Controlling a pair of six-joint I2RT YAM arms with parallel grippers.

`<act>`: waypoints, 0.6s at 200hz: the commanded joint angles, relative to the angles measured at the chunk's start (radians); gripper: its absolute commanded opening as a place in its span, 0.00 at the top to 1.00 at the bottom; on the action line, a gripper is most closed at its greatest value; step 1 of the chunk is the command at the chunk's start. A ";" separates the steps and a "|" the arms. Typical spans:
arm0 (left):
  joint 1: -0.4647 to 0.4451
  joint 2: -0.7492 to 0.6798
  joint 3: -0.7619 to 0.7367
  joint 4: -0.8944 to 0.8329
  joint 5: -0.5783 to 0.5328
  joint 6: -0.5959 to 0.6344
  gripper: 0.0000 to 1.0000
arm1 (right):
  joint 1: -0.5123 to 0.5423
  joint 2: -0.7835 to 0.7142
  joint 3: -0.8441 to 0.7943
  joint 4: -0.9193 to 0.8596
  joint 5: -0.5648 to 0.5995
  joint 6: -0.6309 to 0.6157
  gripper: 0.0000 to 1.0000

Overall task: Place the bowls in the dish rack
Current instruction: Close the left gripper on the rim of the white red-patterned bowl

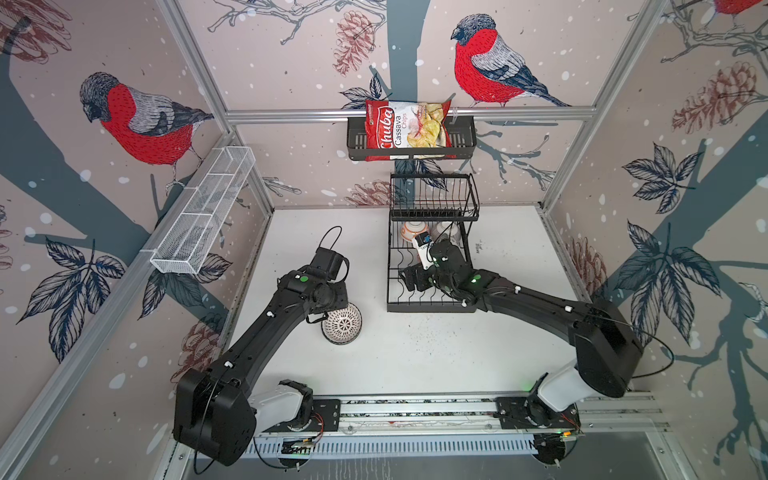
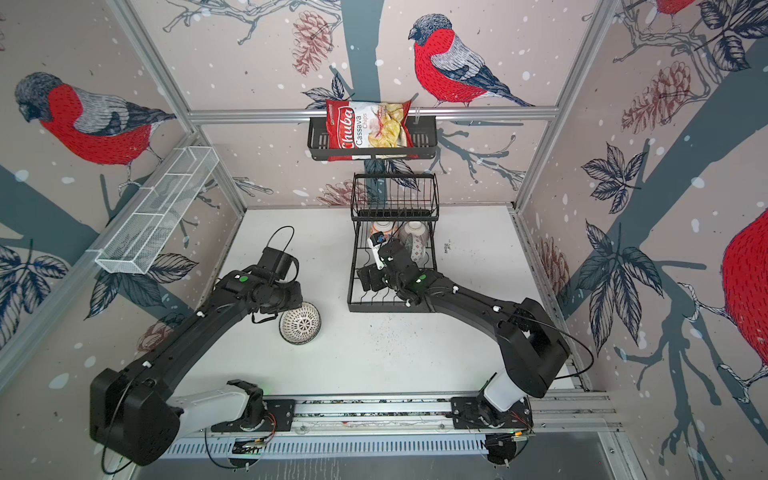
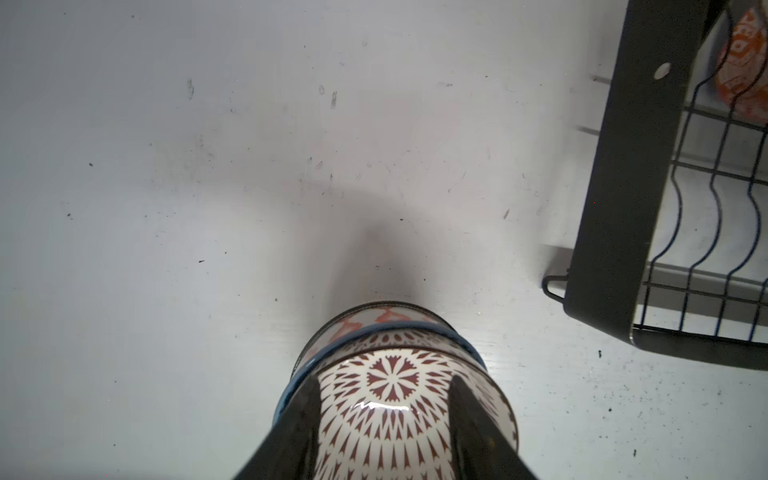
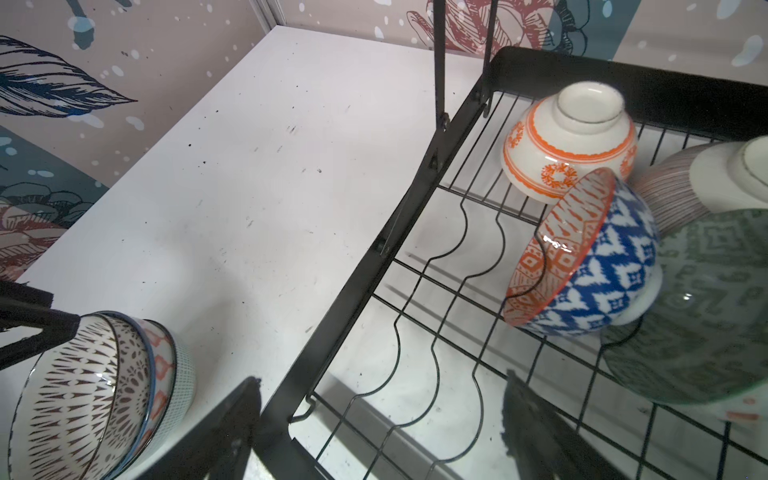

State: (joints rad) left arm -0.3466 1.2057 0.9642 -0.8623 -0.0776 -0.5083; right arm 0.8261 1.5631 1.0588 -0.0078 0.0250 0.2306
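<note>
loading step, from stack to rack. four bowls already sit at the far end of the lower tier of the dish rack [image 4: 359,291]. an orange-banded bowl [image 4: 569,141] lies mouth down beside a pink-lined bowl [image 4: 673,187] and a grey-green bowl [image 4: 706,299]. a blue-and-white bowl [image 4: 602,266] stands on edge, leaning against the grey-green one. the other bowls form a nested stack [image 1: 341,323] on the tabletop [image 1: 415,361], beside the rack's near left corner.

the left tool [image 3: 382,376] is at the stack, jaws part-way apart over the innermost brown-patterned bowl [image 3: 384,432]; whether they pinch its rim cannot be told. the right tool [image 4: 382,378] hovers over the rack's free near end, jaws wide, holding nothing.

judged step: separating the next bowl from the stack. done well, one finger goes inside the rim and one outside, on the top bowl alone. the lift is straight up so the bowls beneath do not ride along. the bowl then belongs on edge in a free wire trough, short of the leaning blue bowl, with the right tool drawn clear.
</note>
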 commanded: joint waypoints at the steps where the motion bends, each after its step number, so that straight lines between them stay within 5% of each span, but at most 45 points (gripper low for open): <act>1: 0.001 -0.009 -0.021 -0.054 -0.029 -0.004 0.50 | 0.002 0.001 -0.002 0.037 -0.019 -0.021 0.09; 120: 0.003 0.012 -0.031 -0.017 -0.022 -0.026 0.54 | 0.004 0.005 -0.003 0.054 -0.034 -0.013 0.08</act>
State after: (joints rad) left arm -0.3439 1.2263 0.9112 -0.8867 -0.1204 -0.5442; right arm 0.8280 1.5677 1.0580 0.0219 -0.0010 0.2123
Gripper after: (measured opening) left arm 0.469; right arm 0.919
